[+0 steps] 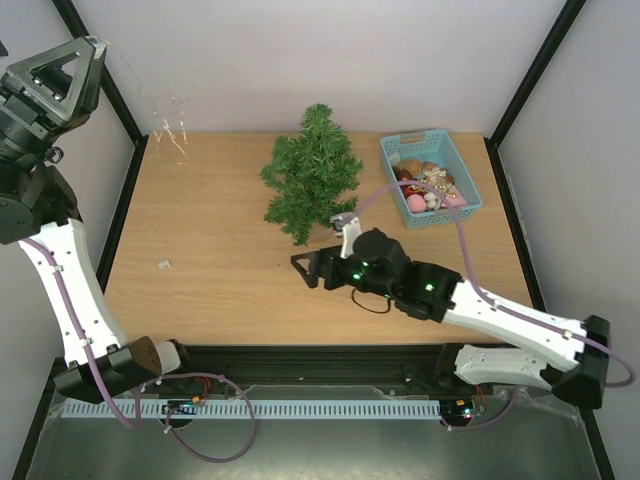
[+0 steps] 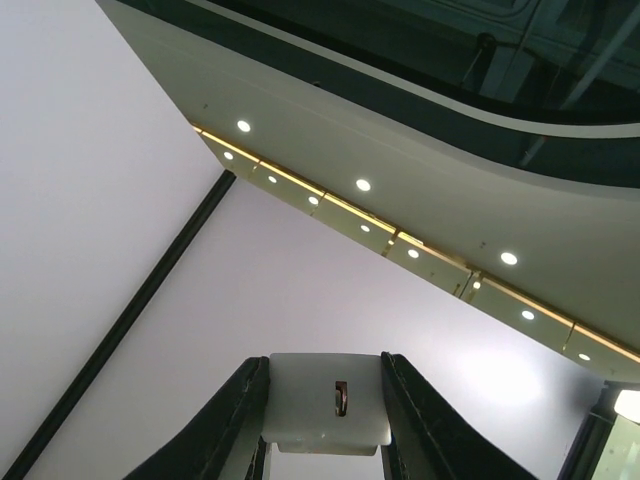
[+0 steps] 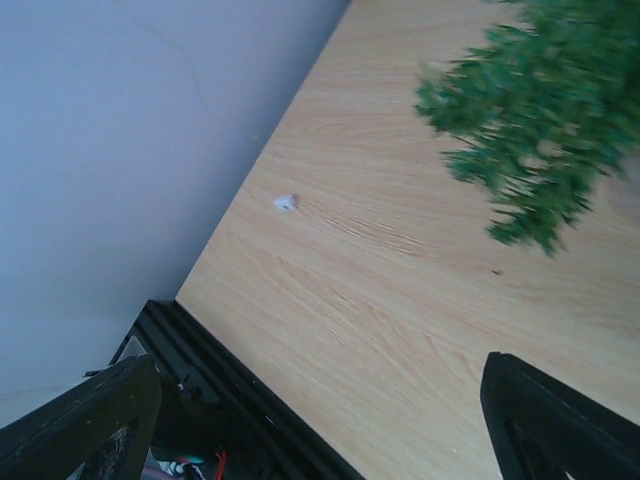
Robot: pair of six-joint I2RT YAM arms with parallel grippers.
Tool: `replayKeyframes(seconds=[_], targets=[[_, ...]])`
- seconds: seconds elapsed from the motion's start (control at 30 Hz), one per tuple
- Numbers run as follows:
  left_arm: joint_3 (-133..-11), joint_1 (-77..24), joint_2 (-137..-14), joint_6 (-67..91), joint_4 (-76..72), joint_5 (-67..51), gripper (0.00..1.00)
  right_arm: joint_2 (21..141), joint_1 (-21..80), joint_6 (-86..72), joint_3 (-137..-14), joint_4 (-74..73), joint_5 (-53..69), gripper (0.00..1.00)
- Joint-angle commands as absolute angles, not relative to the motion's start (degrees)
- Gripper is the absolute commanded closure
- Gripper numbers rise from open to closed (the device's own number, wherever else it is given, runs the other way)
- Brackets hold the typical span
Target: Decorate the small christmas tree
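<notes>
The small christmas tree (image 1: 312,175) stands at the back middle of the wooden table, bushy and dark green; its branches also fill the upper right of the right wrist view (image 3: 530,120). My right gripper (image 1: 310,268) hovers in front of the tree, pointing left and open, with only bare wood between its fingers (image 3: 315,365). My left gripper (image 1: 55,75) is raised high at the far left and points at the ceiling. It is shut on a white block (image 2: 310,400) with a small dark slot. A thin clear wire (image 1: 172,125) hangs by the table's back left corner.
A light-blue basket (image 1: 468,180) with several ornaments in pink, red and gold sits right of the tree. A small white scrap (image 1: 163,265) lies on the left part of the table (image 3: 285,203). Black frame posts stand at the corners.
</notes>
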State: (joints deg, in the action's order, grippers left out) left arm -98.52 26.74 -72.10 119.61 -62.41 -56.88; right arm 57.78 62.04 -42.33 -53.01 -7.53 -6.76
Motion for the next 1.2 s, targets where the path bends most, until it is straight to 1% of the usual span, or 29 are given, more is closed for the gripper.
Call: replayKeyframes(seconds=[0.0, 0.1, 0.23, 0.37, 0.5, 0.6, 0.77, 0.9, 1.07, 1.13, 1.17], targets=[[-100.7, 26.1, -71.5, 157.6, -64.2, -57.8, 0.71, 65.7, 63.5, -35.1, -58.4, 1.3, -3.8, 0.11], [-102.1, 25.7, -71.7, 157.6, -63.4, -57.6, 0.71, 71.2, 63.6, -31.7, -62.0, 4.6, -3.1, 0.08], [-103.9, 25.1, -72.2, 157.6, -62.1, -57.6, 0.71, 77.0, 63.6, -27.5, -68.6, 6.6, -4.4, 0.07], [-104.4, 24.8, -71.8, 157.2, -61.3, -58.6, 0.71, 78.0, 63.7, -24.5, -74.9, 6.2, -5.4, 0.07], [-102.9, 24.4, -70.4, 156.4, -60.5, -59.1, 0.71, 79.6, 63.6, -21.9, -82.7, 3.2, -7.0, 0.04], [-102.0, 23.9, -69.5, 155.8, -59.8, -59.2, 0.71, 82.8, 63.5, -20.5, -88.6, 0.6, -7.7, 0.04], [-101.7, 23.0, -68.7, 155.3, -59.0, -59.6, 0.71, 86.9, 63.6, -20.3, -94.2, 1.1, -6.1, 0.07], [-101.8, 22.3, -68.4, 155.2, -58.7, -59.8, 0.71, 88.9, 63.6, -19.3, -97.4, 0.5, -9.2, 0.08], [-101.7, 21.5, -68.1, 155.2, -58.6, -60.0, 0.7, 90.7, 63.4, -17.2, -101.1, -1.5, -13.3, 0.12], [-101.4, 21.2, -68.0, 155.1, -58.7, -60.0, 0.7, 91.1, 63.3, -16.7, -102.1, -1.8, -13.5, 0.18], [-101.1, 21.1, -67.8, 155.0, -58.7, -60.0, 0.71, 91.1, 63.2, -16.4, -102.3, -1.7, -13.3, 0.24]])
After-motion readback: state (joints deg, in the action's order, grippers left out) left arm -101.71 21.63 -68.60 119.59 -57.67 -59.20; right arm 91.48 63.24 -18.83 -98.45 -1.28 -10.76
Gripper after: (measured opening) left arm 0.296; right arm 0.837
